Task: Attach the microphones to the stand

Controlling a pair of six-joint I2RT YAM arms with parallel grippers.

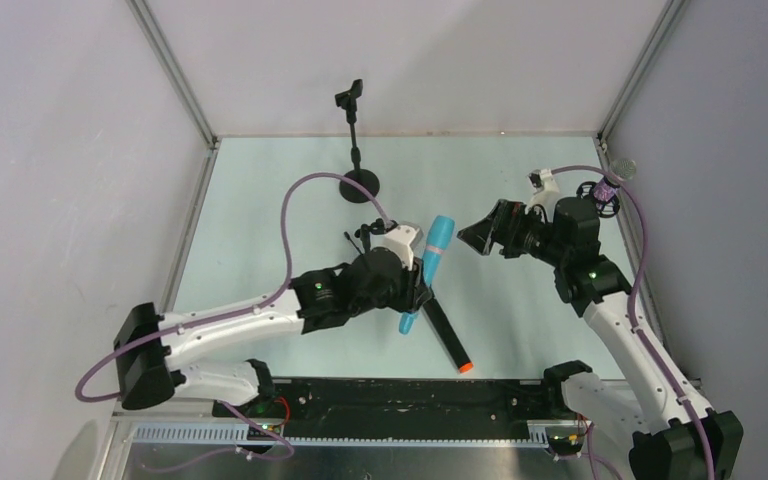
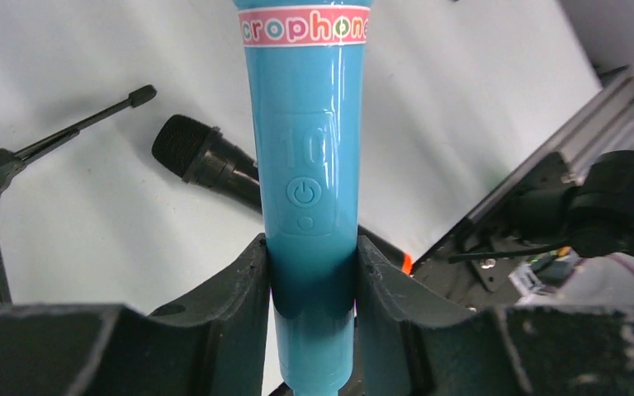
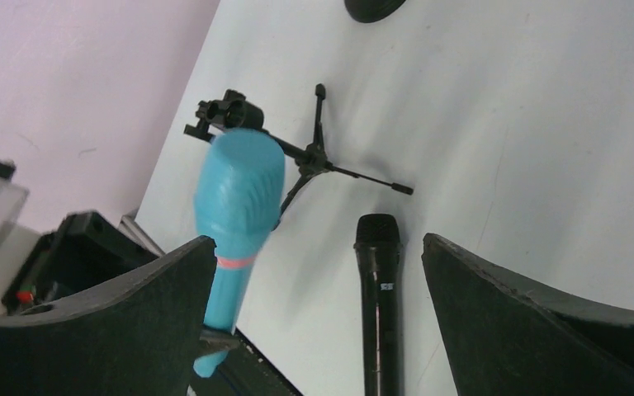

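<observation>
My left gripper [image 1: 420, 292] is shut on the lower body of the cyan-blue microphone [image 1: 432, 262], holding it above the table; the wrist view shows both pads tight on the blue barrel [image 2: 309, 165]. Under it the black microphone [image 1: 447, 335] with an orange end lies flat on the table, also seen as the black microphone [image 3: 380, 289]. A tall stand [image 1: 358, 150] with a round base and top clip rises at the back. A small tripod stand [image 3: 297, 153] with a clip sits to the left of the blue microphone. My right gripper [image 1: 482, 236] hangs open and empty, facing them. The purple microphone [image 1: 615, 180] sits at the far right.
A black ring-shaped holder [image 1: 600, 195] carries the purple microphone beside the right arm. Enclosure walls and metal frame posts [image 1: 175, 75] close in the table on three sides. A black rail [image 1: 400, 395] runs along the near edge.
</observation>
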